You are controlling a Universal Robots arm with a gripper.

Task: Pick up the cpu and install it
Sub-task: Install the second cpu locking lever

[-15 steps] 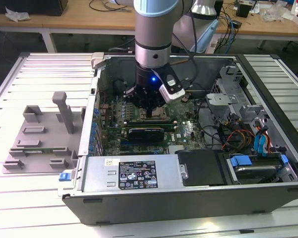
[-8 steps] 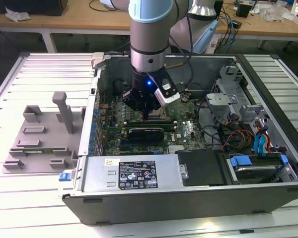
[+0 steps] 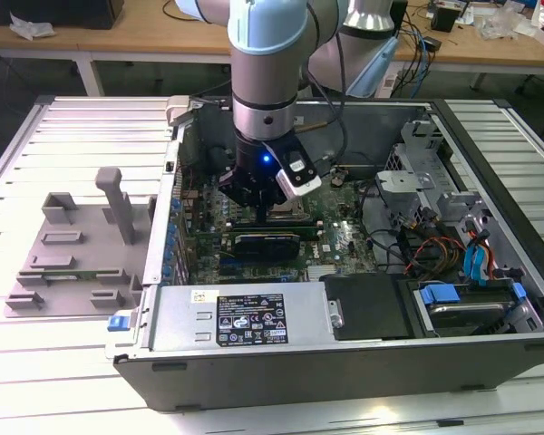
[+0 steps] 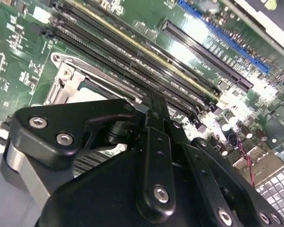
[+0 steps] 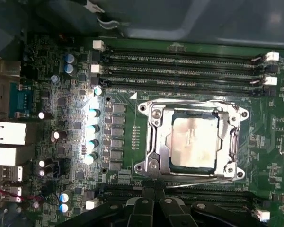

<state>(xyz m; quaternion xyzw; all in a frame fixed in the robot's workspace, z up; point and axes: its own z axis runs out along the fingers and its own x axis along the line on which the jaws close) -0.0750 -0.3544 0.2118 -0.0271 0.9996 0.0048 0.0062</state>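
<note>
The cpu (image 5: 194, 142), a flat square chip with a pale silvery top, lies level inside the metal socket frame (image 5: 154, 142) on the green motherboard in the first wrist view. My gripper (image 5: 154, 193) hangs just beside the socket's edge, its black fingers (image 5: 145, 204) drawn together with nothing between them. In the exterior view the gripper (image 3: 267, 214) is lowered into the open computer case (image 3: 344, 362), right over the motherboard's middle. The second wrist view has the gripper's black linkage (image 4: 154, 142) up close, with a corner of the socket frame (image 4: 68, 82) behind it.
Black memory slots (image 5: 180, 61) run along both sides of the socket, and capacitors (image 5: 92, 127) stand nearby. A grey fixture block (image 3: 72, 254) sits outside the case at the exterior view's left. A drive cage and cables (image 3: 462, 263) fill the case's right side.
</note>
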